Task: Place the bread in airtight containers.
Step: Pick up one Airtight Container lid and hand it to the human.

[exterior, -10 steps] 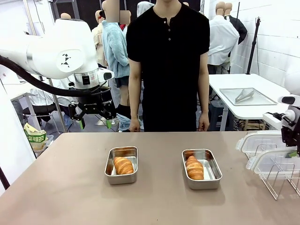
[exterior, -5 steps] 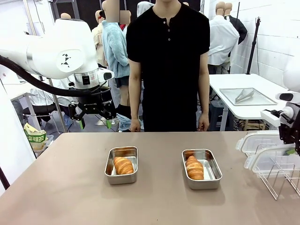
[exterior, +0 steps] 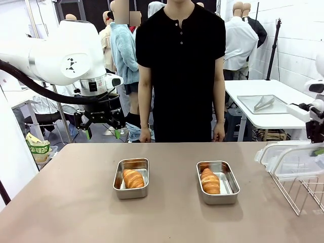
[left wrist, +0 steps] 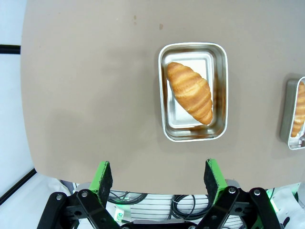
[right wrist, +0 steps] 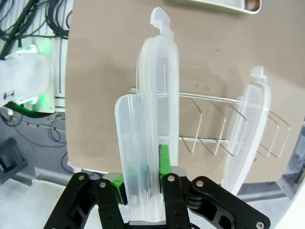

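Note:
Two steel containers sit open on the brown table, each with a croissant lying in it: the left container [exterior: 117,188] with its croissant [exterior: 133,178], the right container [exterior: 234,188] with its croissant [exterior: 210,181]. My left gripper [exterior: 103,132] hangs open above the table's far left edge; its wrist view looks down on the left container [left wrist: 222,95] and croissant [left wrist: 189,92]. At the far right my right gripper [exterior: 317,144] is shut on a clear plastic lid [exterior: 291,162], held above a wire rack [exterior: 304,192]. The right wrist view shows the lid [right wrist: 157,95] clamped between the pads.
A second clear lid [right wrist: 248,138] stands in the wire rack [right wrist: 205,114]. A person in black stands at the far edge, hands [exterior: 146,135] down at the sides. A flat tray with tongs [exterior: 267,104] lies on a white table behind. The near table is otherwise bare.
My right gripper has risen with the clear lid, lifting it up out of the wire rack. The left arm, containers and croissants have not moved.

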You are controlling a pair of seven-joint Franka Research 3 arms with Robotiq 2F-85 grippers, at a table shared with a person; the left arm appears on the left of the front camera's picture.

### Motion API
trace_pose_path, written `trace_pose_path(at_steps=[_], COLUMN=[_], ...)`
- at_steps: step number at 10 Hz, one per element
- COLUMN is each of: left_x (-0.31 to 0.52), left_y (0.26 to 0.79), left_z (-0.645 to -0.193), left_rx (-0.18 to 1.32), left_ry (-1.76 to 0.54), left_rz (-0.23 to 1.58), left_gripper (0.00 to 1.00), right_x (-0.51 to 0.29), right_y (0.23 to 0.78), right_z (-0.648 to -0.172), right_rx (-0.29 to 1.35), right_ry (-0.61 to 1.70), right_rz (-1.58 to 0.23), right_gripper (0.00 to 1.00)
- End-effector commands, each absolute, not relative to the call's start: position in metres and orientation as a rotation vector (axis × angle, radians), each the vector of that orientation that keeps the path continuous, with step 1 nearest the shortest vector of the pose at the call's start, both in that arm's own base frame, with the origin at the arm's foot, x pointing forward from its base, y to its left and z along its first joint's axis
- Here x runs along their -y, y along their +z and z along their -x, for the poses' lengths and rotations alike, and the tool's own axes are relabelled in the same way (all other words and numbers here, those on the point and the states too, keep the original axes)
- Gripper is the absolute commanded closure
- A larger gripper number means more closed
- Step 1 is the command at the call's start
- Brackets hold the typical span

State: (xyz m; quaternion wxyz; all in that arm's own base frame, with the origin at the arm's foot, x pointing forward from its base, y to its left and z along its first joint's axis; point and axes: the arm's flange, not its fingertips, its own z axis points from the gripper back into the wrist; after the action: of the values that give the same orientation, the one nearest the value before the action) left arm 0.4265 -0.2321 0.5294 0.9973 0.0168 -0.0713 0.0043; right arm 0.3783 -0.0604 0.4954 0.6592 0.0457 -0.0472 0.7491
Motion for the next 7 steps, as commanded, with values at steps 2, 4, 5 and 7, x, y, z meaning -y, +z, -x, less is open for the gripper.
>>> trace_pose_path(at_steps=[2, 4, 5, 7], left_x=[0.230, 0.230, 0.230, 0.230], left_y=[0.531, 0.531, 0.531, 0.531], left_z=[-0.426, -0.426, -0.426, -0.426], left_rx=[0.144, 0.144, 0.144, 0.144], left_ry=[0.010, 0.010, 0.010, 0.010], left_rz=[-0.030, -0.030, -0.030, -0.030], left_gripper=[0.00, 0.00, 0.00, 0.00], right_x=[0.050, 0.040, 0.034, 0.026], right_y=[0.522, 0.545, 0.561, 0.587], right_z=[-0.382, -0.383, -0.383, -0.383], right_rx=[0.049, 0.030, 0.008, 0.052], right_ry=[1.718, 1.750, 1.745, 1.723], right_rz=[-0.134, -0.108, -0.073, -0.009], right_gripper=[1.00, 1.00, 1.00, 1.00])
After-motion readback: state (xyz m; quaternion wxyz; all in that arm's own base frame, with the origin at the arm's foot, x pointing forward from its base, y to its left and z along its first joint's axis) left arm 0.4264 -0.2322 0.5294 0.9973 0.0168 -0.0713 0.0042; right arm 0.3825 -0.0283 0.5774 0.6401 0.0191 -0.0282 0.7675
